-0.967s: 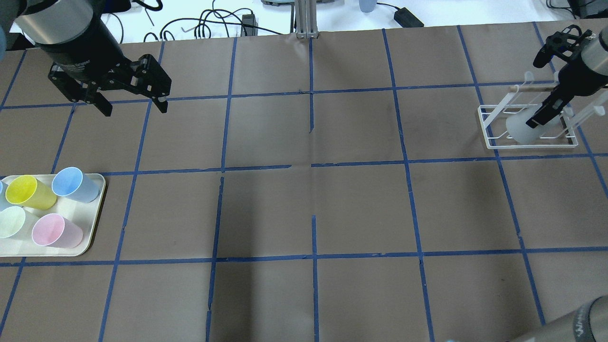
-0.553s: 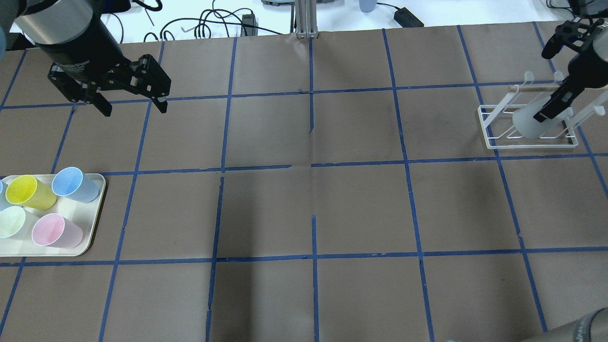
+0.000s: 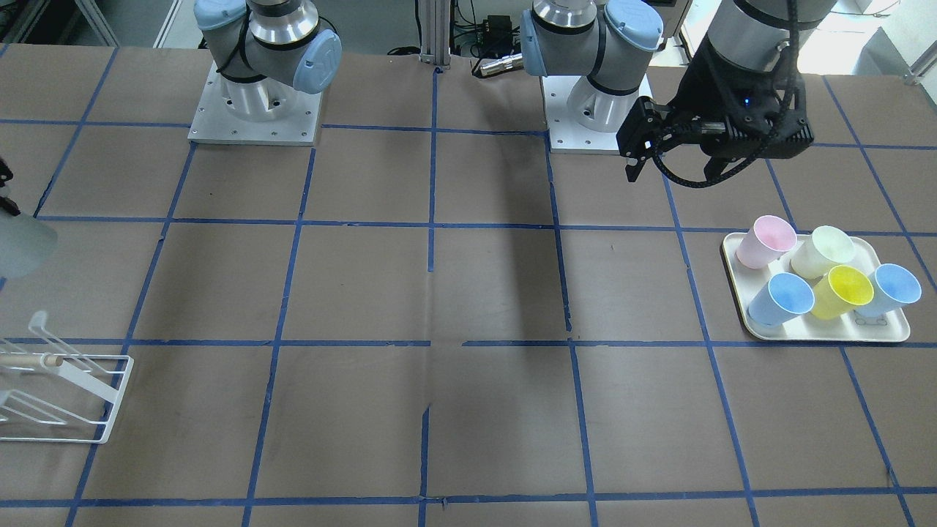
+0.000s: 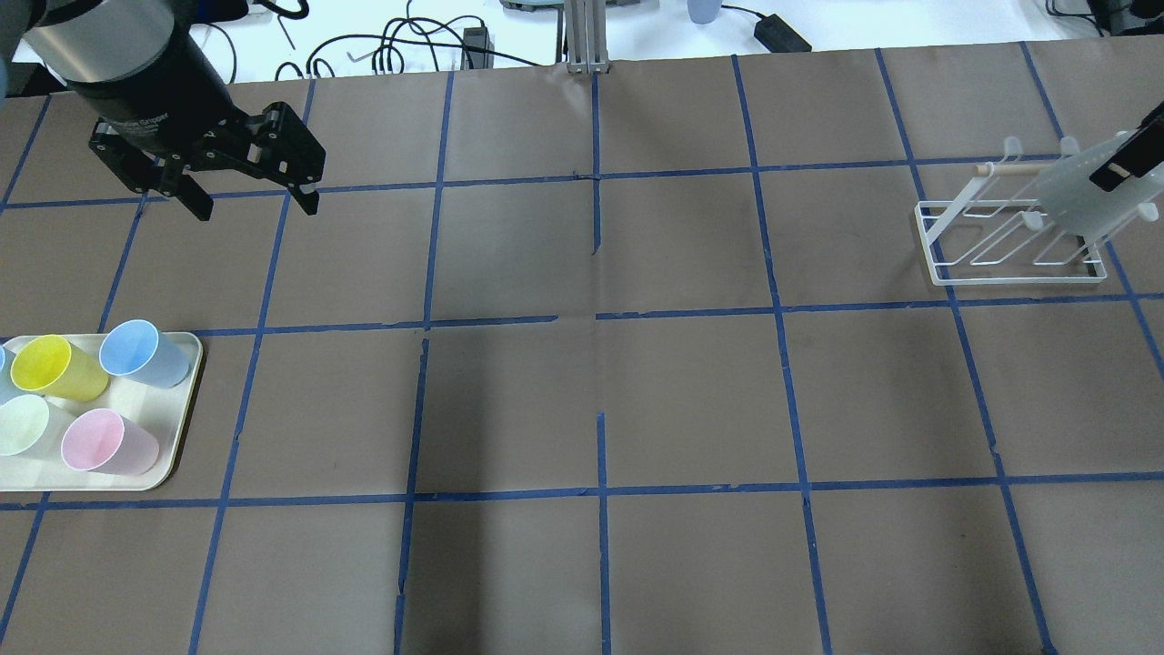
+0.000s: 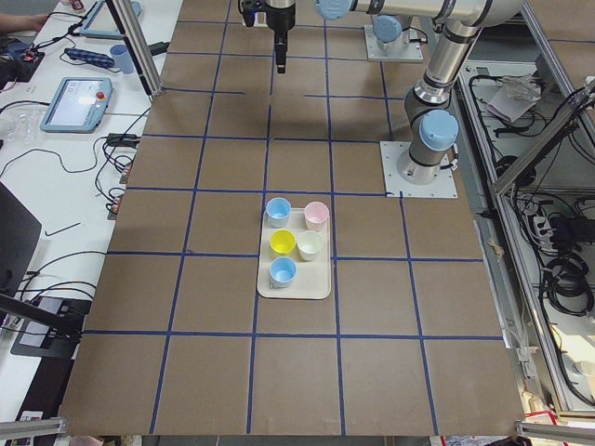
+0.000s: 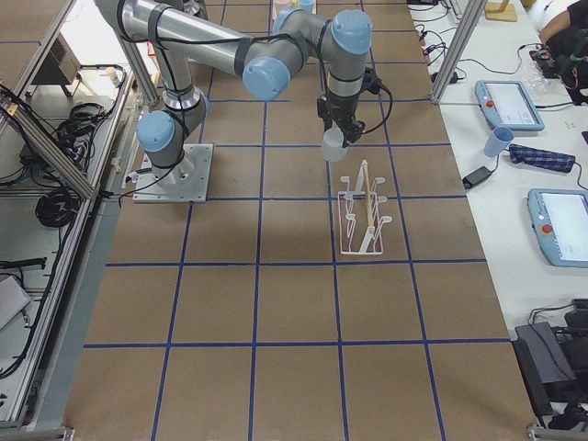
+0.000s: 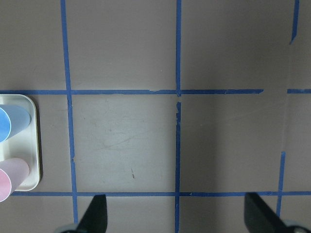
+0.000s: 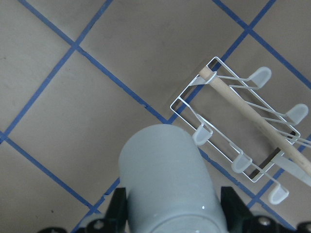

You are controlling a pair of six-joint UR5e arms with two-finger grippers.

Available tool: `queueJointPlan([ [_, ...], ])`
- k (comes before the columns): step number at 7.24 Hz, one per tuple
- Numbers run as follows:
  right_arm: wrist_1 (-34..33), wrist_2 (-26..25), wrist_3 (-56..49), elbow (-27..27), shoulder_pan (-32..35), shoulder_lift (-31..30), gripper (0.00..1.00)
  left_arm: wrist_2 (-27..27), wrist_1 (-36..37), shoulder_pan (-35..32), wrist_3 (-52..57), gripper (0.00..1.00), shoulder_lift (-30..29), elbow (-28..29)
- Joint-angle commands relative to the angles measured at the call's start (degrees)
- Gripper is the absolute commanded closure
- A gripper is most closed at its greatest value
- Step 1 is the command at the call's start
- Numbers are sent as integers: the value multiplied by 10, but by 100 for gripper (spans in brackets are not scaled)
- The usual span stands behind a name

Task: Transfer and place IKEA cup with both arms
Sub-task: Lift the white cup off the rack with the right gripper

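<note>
My right gripper [image 8: 176, 213] is shut on the pale grey IKEA cup [image 8: 167, 179], one finger on each side. It holds the cup in the air above the white wire rack [image 8: 233, 111]. In the overhead view the cup [image 4: 1078, 196] hangs over the rack [image 4: 1009, 264] at the far right, with most of the gripper past the frame edge. The cup also shows in the right-side view [image 6: 333, 145] and at the left edge of the front view [image 3: 22, 245]. My left gripper [image 4: 256, 211] is open and empty, high over the table's far left.
A cream tray [image 4: 186, 400] at the left edge holds blue, yellow, pale-green and pink cups. It also shows in the front view [image 3: 827, 337] and the left wrist view [image 7: 33, 141]. The rack has a wooden rod [image 8: 243, 109]. Blue tape lines grid the brown table.
My right gripper has carried the grey cup up and to the right, from low inside the rack to above it. The left gripper has barely moved.
</note>
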Motion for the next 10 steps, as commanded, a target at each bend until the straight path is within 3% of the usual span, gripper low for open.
queueJointPlan([
  [1,70,90,67,-8,18,-25,54,-71,-1,7,15,0,11,-13],
  [3,157,239,79,-5,21,-35,54,-133,-13,60,96,0,13,-17],
  [5,242,312,78,-2,55,-37,54,-252,-25,118,127,0,21,-56],
  [7,360,439,77,-2,68,-37,55,-451,-24,161,149,0,23,-131],
  [9,426,525,72,11,84,-38,55,-590,-25,159,149,0,24,-191],
  [10,428,565,76,24,107,-39,55,-656,-26,152,147,0,27,-225],
])
